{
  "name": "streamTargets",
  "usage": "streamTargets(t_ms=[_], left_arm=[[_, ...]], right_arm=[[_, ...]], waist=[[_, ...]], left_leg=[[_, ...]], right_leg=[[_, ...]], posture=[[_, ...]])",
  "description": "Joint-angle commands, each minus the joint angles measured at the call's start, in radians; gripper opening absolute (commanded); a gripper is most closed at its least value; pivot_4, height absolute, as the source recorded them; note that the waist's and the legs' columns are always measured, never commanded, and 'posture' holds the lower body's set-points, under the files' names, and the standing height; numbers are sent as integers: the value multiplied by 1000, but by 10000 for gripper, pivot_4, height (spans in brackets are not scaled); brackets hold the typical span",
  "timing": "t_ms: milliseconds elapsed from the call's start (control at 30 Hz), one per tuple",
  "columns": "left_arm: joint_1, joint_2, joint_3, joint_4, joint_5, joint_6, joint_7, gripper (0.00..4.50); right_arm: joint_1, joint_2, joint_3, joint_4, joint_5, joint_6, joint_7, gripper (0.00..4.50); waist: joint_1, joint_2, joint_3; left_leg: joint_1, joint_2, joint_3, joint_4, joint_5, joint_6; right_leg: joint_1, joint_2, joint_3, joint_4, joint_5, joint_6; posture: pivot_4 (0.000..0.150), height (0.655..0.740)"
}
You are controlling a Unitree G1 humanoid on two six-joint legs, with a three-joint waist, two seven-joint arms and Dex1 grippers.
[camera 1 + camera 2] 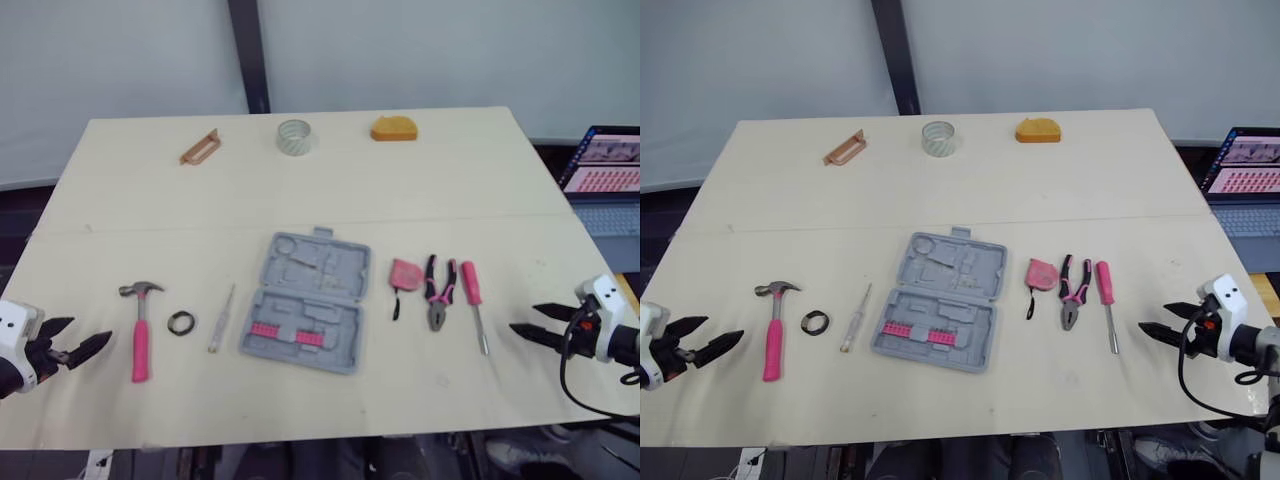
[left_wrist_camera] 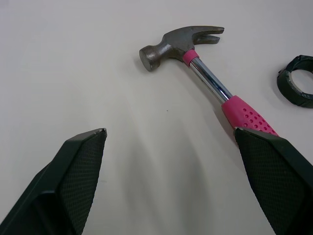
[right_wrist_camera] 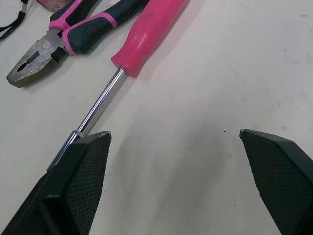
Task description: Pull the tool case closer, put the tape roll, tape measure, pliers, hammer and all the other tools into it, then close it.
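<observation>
The pale worktop [image 1: 300, 190], crossed by a faint seam, is set before a plain grey backdrop with one dark post, and a laptop [image 1: 605, 175] is seen beyond the right jaws. The case [image 1: 307, 300] is laid open and flat midway between the two pairs of jaws, well apart from both, so the pull closer is judged not yet done; its open lid suits it to receiving tools. Both pairs of jaws are spread wide and nothing is pinched; they are held low over the near corners, apparently in readiness. The tools are ranged in a row on either side of the case, probably so that each arm is given its own share. The hammer [image 2: 215, 83] is found just ahead of the left jaws, its pink grip running beside one tip. A screwdriver [image 3: 146, 34] is placed just ahead of the right jaws, its shaft ending by one tip, with the pliers [image 3: 73, 34] just past it and the tape measure [image 1: 406, 273] further on. Beyond the hammer, a thin tester [image 1: 221, 318] and a black tape roll [image 2: 293, 99] are laid. Far ahead of both jaws, a wooden frame [image 1: 200, 147], a clear roll [image 1: 294, 148] and an orange block [image 1: 393, 129] are lined along the back edge.
</observation>
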Motion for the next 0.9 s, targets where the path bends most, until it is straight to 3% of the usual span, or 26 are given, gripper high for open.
streamTargets(t_ms=[33,900], left_arm=[[7,32,11,3,2,0,-6,44633],[46,34,12,6,26,7,6,44633]], right_arm=[[1,-11,-30,-31,23,1,-7,45000],[-7,-4,-26,-53,29,11,-17,45000]], waist=[[0,0,0],[0,0,0]], left_leg=[[0,0,0,0,0,0],[0,0,1,0,0,0]], right_leg=[[0,0,0,0,0,0],[0,0,1,0,0,0]], posture=[[1500,7400],[1500,7400]])
